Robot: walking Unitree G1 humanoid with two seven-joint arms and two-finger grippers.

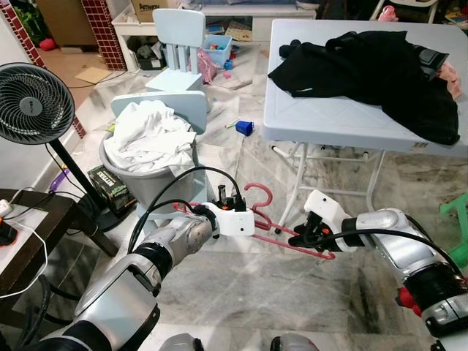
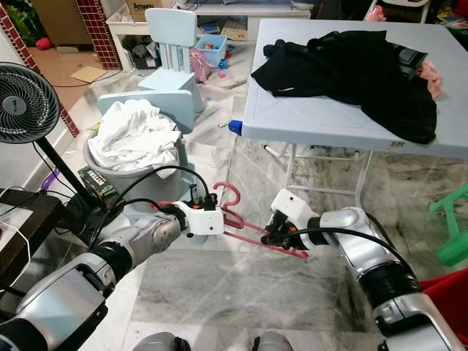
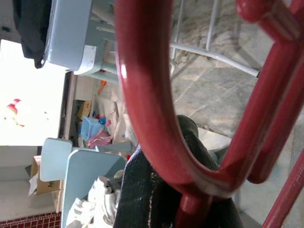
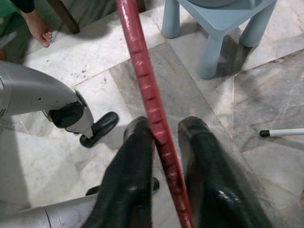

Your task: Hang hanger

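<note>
Marble floor (image 1: 292, 285) underfoot, table (image 1: 344, 117) with black clothes (image 1: 380, 66) at one o'clock; left gripper (image 1: 228, 208) clamps the hanger, right gripper (image 1: 313, 235) is open around its bar.

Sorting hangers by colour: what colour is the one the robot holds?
Red to pinkish-red hanger, clearest in the right wrist view.

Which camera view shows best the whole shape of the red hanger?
The left eye view: the hanger shows its hook and long bar, held by the left gripper, with the right gripper open around the bar. The right eye view shows much the same. The left wrist view gives the hook close up; the right wrist view, the bar between its fingers.
</note>
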